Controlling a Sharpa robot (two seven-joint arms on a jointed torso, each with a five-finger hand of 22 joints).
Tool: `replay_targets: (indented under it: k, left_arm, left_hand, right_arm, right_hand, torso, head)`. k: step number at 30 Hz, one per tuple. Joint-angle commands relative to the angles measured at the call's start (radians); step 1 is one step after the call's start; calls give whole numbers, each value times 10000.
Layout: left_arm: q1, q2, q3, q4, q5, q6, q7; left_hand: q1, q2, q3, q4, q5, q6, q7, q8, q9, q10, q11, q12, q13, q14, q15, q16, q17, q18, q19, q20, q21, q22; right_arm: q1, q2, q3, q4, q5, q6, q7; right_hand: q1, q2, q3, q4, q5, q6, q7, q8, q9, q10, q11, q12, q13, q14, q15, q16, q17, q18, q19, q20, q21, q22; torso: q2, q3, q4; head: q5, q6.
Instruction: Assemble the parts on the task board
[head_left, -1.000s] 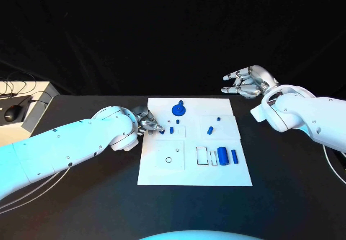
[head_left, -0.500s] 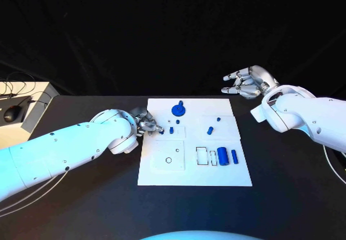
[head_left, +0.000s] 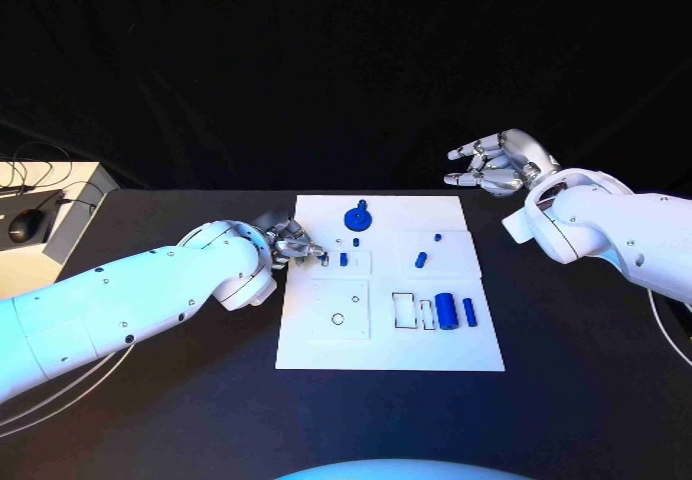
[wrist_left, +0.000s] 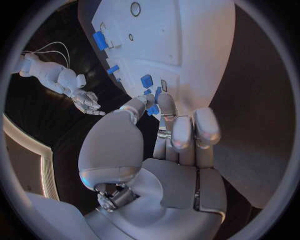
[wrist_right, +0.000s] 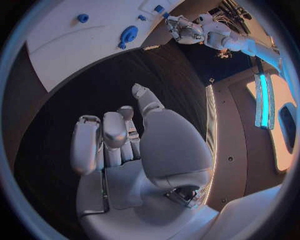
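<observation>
The left hand (head_left: 293, 245) sits at the near-left edge of the task board (head_left: 389, 340), its fingers drawn together, and in the left wrist view a small blue part (wrist_left: 152, 109) is pinched between its fingertips (wrist_left: 164, 102). Just beyond those fingertips a short blue peg (head_left: 343, 259) stands in the board, with a square blue block (wrist_left: 147, 80) next along the board in the wrist view. Further across the board from this hand lie a blue cylinder (head_left: 449, 311) and a slimmer blue bar (head_left: 469, 312), side by side next to two outlined slots. Past the left hand, toward the far edge of the board, stands a blue gear-shaped piece (head_left: 356, 219), and two more small blue pegs (head_left: 421, 261) sit off toward the right arm. The board rests on the black bench (head_left: 188, 400).

The right hand (head_left: 495, 165) hangs beyond the far-right corner of the board, well apart from it, fingers loosely curled and spread, holding nothing.
</observation>
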Motion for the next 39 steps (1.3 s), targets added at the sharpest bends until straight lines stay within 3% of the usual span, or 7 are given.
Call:
replay_targets:
  k: [1, 17, 39]
  left_arm:
    - [-13, 40, 6, -23, 153, -179, 141]
    - [-154, 152, 2, -124, -45, -118, 91]
    - [-173, 156, 0, -87, -502, 419, -38]
  left_hand:
    - [246, 119, 883, -847, 35, 375, -323, 26, 6, 33, -67, -59, 13, 7, -35, 47, -7, -61, 74, -12, 33, 16]
    - [248, 117, 888, -833, 26, 374, -321, 23, 4, 33, -64, -69, 13, 1, -34, 35, -30, -61, 72, -12, 30, 15]
    - [296, 74, 889, -830, 14, 364, -311, 15, -1, 20, -60, -98, 20, -7, -30, 26, -68, -64, 69, -11, 26, 17]
  right_arm:
    - [-3, 8, 3, 11, -19, 79, 107]
    - [-4, 21, 3, -8, -20, 89, 109]
    - [-25, 26, 3, -31, -17, 111, 117]
  right_hand:
    - [-118, -21, -22, 49, 38, -6, 54, -57, -3, -13, -79, 30, 11, 72, -25, -52, -8, -3, 777, -14, -55, 1917]
    - [-129, -17, -26, 58, 47, 2, 50, -53, -2, -7, -81, 34, 16, 73, -25, -49, -9, -1, 777, -15, -62, 1915]
    - [-139, -2, -23, 63, 56, -3, 53, -58, -4, -9, -81, 30, 14, 71, -26, -53, -15, -3, 778, -15, -55, 1917]
  torso:
    - [1, -1, -1]
    - [0, 5, -12]
    - [4, -8, -6]
  head:
    - [15, -13]
    - [0, -37]
    - [-1, -88]
